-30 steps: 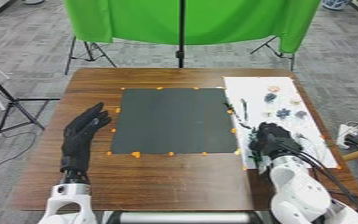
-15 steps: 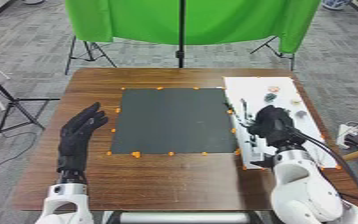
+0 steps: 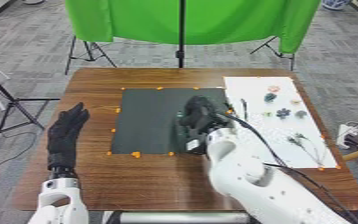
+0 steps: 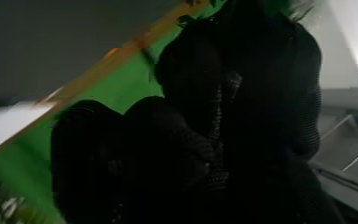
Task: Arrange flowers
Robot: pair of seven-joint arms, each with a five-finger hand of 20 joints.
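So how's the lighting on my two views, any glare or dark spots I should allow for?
Head view: a soft sheen on the near part of the table; the white sheet is bright, and the right hand stands out little against the dark mat. Right wrist view: the black glove is in deep shade, with strong glare at one edge.

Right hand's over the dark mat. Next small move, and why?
I'd probably lower the right hand a little and lay its green sprig on the dark mat: the sprig shows at its fingers, the hand is over the mat, and flowers lie apart on the white sheet.
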